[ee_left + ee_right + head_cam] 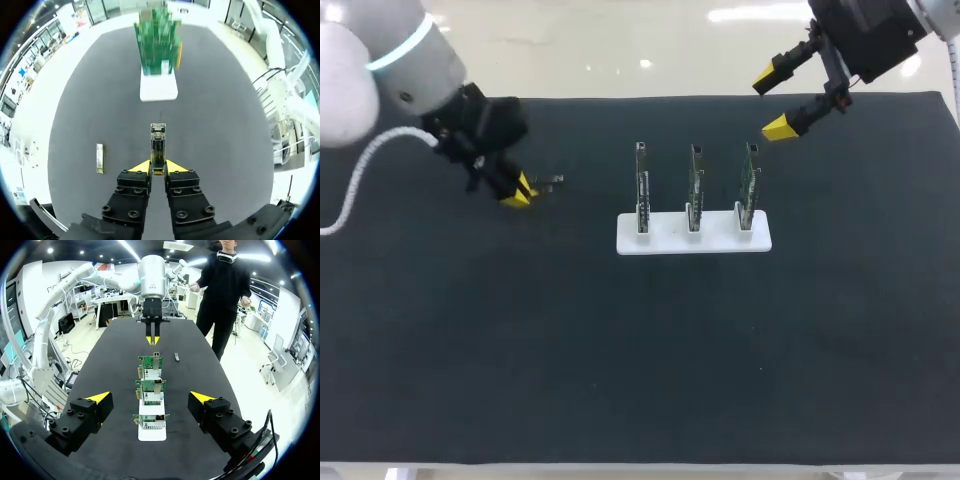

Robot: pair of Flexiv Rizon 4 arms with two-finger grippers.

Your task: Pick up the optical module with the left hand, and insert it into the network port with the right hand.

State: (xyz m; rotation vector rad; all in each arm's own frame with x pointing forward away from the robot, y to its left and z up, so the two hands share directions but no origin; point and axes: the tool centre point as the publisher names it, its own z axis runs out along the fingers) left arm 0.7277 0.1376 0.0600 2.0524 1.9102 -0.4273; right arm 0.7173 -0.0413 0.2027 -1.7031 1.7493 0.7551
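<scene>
- The left tool (158,169) is clamped on one end of the optical module (158,142), which juts out toward the white stand (158,90).
- The right tool (772,102) hangs with its fingers wide apart over the far side of the surface (620,350), near the stand's three green boards (694,185).

The wide table (620,380) has a dark matte top and pale edge.
</scene>
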